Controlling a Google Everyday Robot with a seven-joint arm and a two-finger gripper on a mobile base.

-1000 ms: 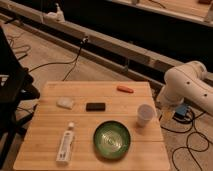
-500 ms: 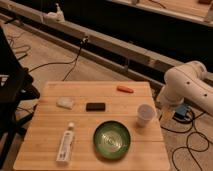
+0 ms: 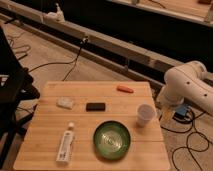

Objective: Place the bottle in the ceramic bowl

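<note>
The white bottle (image 3: 65,145) lies on its side near the front left of the wooden table (image 3: 140,145), cap pointing away. The green ceramic bowl (image 3: 112,140) sits empty at the front middle, a hand's width right of the bottle. My white arm (image 3: 187,86) is folded beyond the table's right edge, well away from both. The gripper is hidden at the arm's end, well above table height by the table's right side; it stands open and holds nothing.
A translucent white cup (image 3: 145,115) stands right of the bowl. A small white packet (image 3: 65,103), a black block (image 3: 95,106) and an orange object (image 3: 125,89) lie farther back. A dark chair (image 3: 12,85) is at the left; cables run across the floor.
</note>
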